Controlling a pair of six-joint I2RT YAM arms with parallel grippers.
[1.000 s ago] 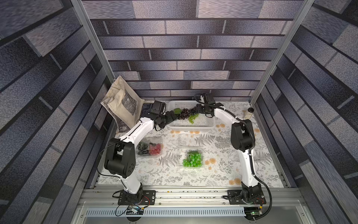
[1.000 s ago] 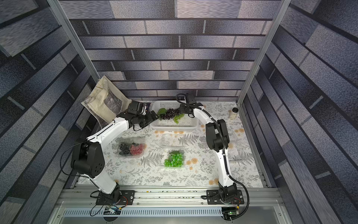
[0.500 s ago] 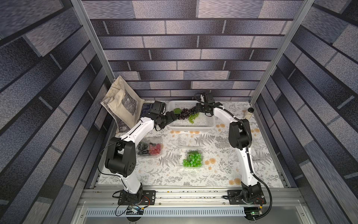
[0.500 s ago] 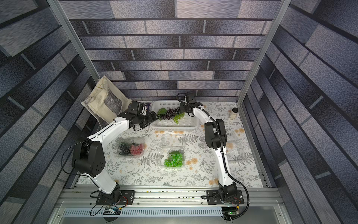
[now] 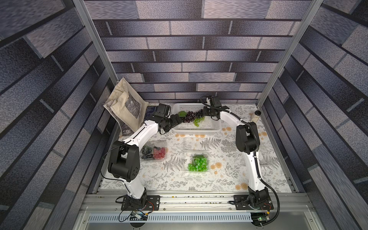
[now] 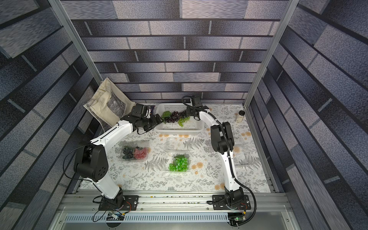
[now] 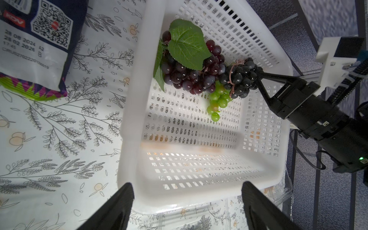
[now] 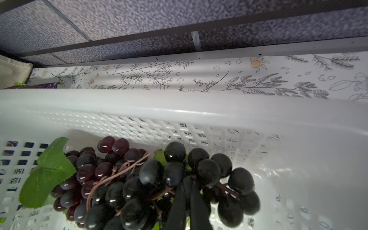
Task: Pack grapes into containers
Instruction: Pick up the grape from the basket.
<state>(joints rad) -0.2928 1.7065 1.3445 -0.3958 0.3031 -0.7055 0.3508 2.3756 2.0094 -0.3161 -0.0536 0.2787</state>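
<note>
Beside the basket wall point(image 8: 179, 127), right fingers point(image 8: 178, 205) seemingly clamp black grapes point(image 8: 209, 169).

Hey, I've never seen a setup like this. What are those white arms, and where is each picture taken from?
The left arm and right arm are robots mounted at the table's front edge, each ending in a two-fingered claw. Two pictures look down on everything from above; two come from cameras on the wrists. On the flowered tablecloth stand a white basket, a clear container of black and red grapes and a clear container of green grapes. The basket holds a dark red bunch, a pale green bunch and a black bunch. The right claw is shut inside the black bunch, apparently pinching its stem. The left claw hangs open at the basket's end, holding nothing.
</note>
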